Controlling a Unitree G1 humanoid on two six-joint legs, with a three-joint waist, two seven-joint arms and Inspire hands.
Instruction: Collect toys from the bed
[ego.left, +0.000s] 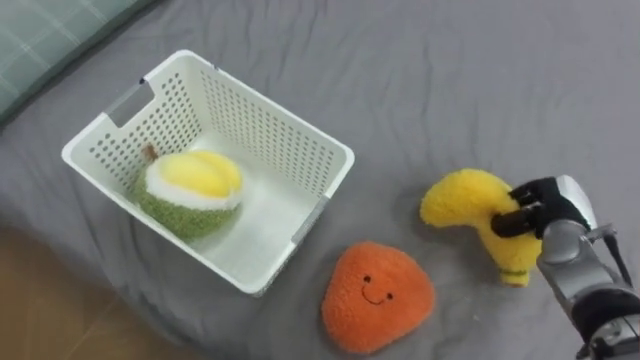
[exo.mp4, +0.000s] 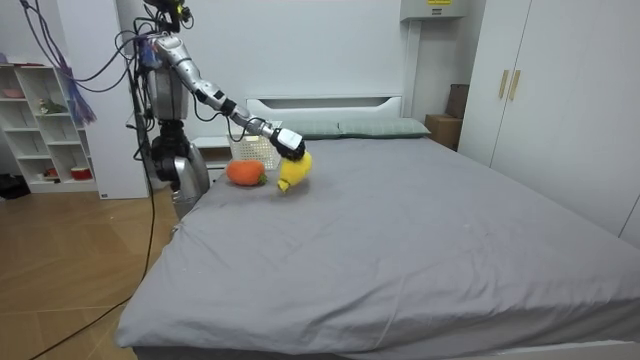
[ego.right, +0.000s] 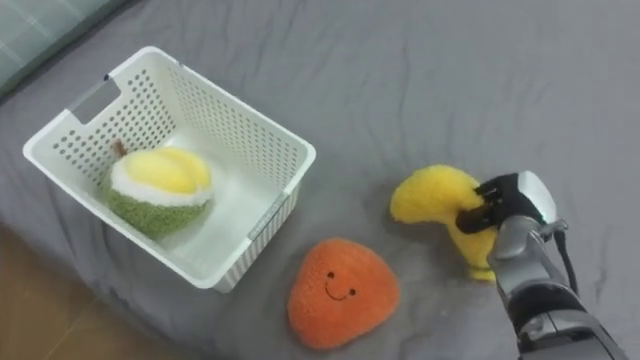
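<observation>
The right hand (ego.left: 535, 208) has its fingers curled round the yellow banana toy (ego.left: 465, 200) over the grey bed (ego.left: 450, 80), with bare sheet beyond it. The white basket (ego.left: 270, 125), holding a durian toy (ego.left: 192, 190), sits near the bed's edge, and the orange toy (ego.left: 378, 298) lies just beside its corner. Whether the banana touches the sheet is unclear.

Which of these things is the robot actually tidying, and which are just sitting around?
Job: banana plush, held in right hand; orange smiling plush; durian plush inside white basket; bed.
Just there: pillows, shelf unit, wardrobe.
</observation>
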